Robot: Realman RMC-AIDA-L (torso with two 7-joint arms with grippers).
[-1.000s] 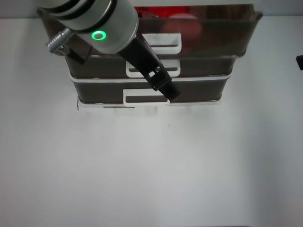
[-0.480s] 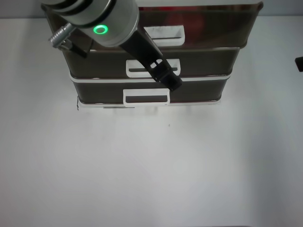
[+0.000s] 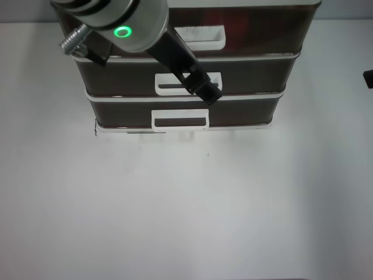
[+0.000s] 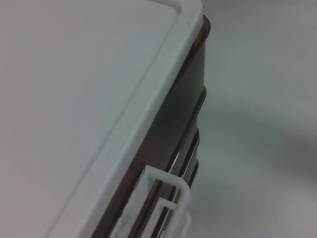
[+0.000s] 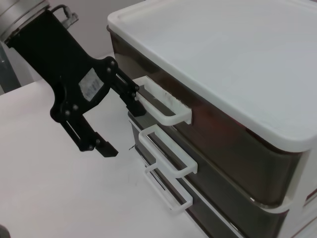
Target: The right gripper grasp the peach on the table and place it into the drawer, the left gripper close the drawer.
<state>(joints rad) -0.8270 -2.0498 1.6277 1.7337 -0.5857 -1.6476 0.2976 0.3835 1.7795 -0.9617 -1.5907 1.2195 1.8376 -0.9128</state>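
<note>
writing: white sticker on the left hand [image 5: 115, 106] body, print too small to read; no brand readable anywhere else.
cabinet: three-drawer unit [image 3: 192, 111] at the far edge of the tabletop [image 3: 186, 210], white lid on top [image 5: 237, 54], white frame bands between the drawers.
drawers: 3, smoky brown, stacked; top drawer [image 3: 262, 35] is the task one, front now about flush with the two below.
handles: 3 white loop handles, one per drawer; top handle [image 5: 163, 106], middle [image 5: 168, 151], bottom [image 5: 168, 193].
peach: not clearly visible; only a faint reddish glow behind the top drawer front [image 3: 239, 29], cannot tell which item it is.
left hand: fingers spread apart, released, gripping nothing; one finger [image 5: 134, 99] touching or just beside the near end of the top handle, the other finger [image 5: 101, 146] lower, off the cabinet. In the head view the hand tip sits over the middle handle [image 3: 186, 84].
left arm: silver link with green ring [image 3: 122, 32], over the far left corner of the cabinet.
right hand: only a dark sliver at the right edge of the head view [image 3: 369, 77], well apart from the cabinet; cannot tell its state.
change: one second ago the top drawer stuck out toward the front with red and pink contents showing; now pushed in, red mostly gone. Left hand has moved farther toward the cabinet.
</note>
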